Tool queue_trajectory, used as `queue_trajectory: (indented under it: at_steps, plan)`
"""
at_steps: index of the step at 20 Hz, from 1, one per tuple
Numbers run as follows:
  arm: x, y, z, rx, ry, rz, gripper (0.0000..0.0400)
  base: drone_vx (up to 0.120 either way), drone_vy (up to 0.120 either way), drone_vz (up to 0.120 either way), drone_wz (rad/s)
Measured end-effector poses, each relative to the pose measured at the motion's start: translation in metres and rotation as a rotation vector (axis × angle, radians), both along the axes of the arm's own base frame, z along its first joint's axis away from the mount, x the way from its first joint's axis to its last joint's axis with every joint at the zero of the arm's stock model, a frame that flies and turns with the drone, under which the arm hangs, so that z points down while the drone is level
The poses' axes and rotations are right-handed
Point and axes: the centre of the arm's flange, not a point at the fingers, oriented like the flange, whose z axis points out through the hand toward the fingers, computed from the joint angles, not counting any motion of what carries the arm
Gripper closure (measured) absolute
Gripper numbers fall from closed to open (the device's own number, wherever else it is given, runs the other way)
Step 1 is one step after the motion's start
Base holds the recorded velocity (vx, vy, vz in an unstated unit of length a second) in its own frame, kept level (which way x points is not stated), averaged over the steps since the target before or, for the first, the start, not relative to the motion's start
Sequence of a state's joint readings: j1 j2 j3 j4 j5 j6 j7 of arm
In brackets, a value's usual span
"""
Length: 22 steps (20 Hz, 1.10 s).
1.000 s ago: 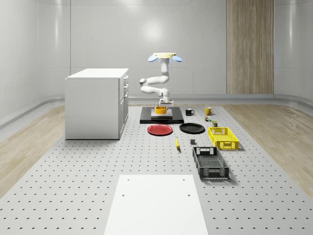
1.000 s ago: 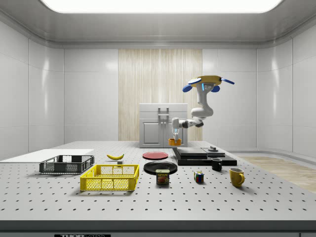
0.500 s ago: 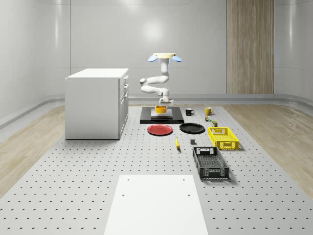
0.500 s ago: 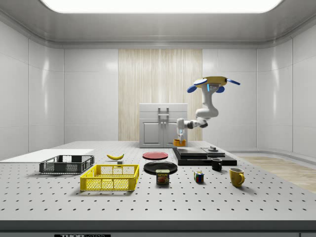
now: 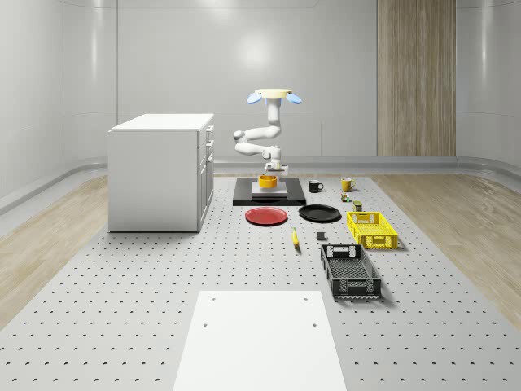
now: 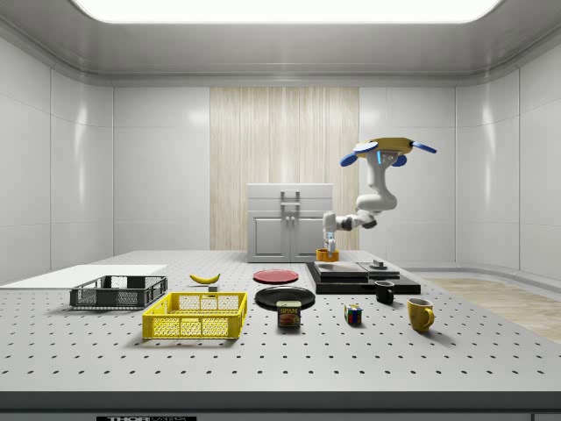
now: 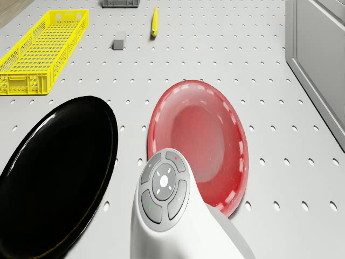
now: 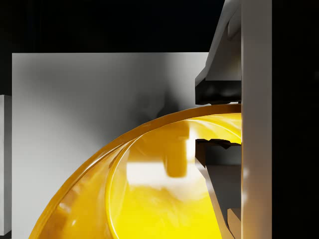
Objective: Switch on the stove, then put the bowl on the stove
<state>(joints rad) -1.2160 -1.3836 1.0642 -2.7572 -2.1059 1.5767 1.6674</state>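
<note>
The yellow bowl (image 5: 268, 182) (image 6: 327, 256) is over the grey hotplate (image 8: 75, 109) of the black stove (image 5: 269, 199) (image 6: 355, 274), low above it or touching; I cannot tell which. My gripper (image 5: 272, 170) (image 6: 331, 246) (image 8: 219, 124) is shut on the bowl (image 8: 149, 194) at its rim, one finger (image 8: 219, 84) outside the wall and the other inside. The drone (image 5: 273, 95) (image 6: 388, 149) hovers above the stove's far side, and the arm bends down to the bowl.
A red plate (image 5: 266, 216) (image 7: 199, 140) and a black plate (image 5: 319, 213) (image 7: 54, 167) lie in front of the stove. A white cabinet (image 5: 159, 171) stands to the whole-scene view's left. Mugs (image 5: 315, 186), a yellow basket (image 5: 371, 229), a black crate (image 5: 349, 271) and a banana (image 7: 154, 21) lie nearby.
The drone and arm have carried the bowl toward the side view's right, from the stove's edge to over the hotplate, and slightly lower.
</note>
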Motion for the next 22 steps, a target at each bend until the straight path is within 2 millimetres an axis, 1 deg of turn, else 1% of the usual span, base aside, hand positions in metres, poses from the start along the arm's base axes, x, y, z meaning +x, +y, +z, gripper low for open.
queue_trajectory:
  at_steps: [2, 5, 12, 16, 17, 18, 19, 20, 22]
  plan:
    - [0.0, 0.0, 0.0, 0.0, 0.0, 0.0, 0.03, -0.12, 0.0, 0.0, 0.0]
    - [0.0, 0.0, 0.002, 0.0, 0.0, 0.0, 0.03, 0.0, 0.0, 0.0, 0.0]
    - [0.0, 0.0, 0.019, 0.0, 0.0, 0.0, 0.03, 0.0, 0.0, 0.0, 0.0]
    - [0.0, 0.0, 0.024, 0.0, 0.0, 0.0, 0.03, 0.0, 0.0, 0.0, 0.0]
    - [0.0, 0.0, 0.025, 0.0, 0.0, 0.0, 0.0234, 0.0, 0.0, 0.0, 0.0]
    - [0.0, 0.0, 0.026, 0.0, 0.0, 0.0, 0.0182, 0.0, 0.0, 0.0, 0.0]
    - [0.0, 0.0, 0.025, 0.0, 0.0, 0.0, 0.0142, 0.0, 0.0, 0.0, 0.0]
    - [0.0, 0.0, 0.024, 0.0, 0.0, 0.0, 0.0111, 0.0, 0.0, 0.0, 0.0]
    - [0.0, 0.0, 0.019, 0.0, 0.0, 0.0, 0.0067, 0.0, 0.0, 0.0, 0.0]
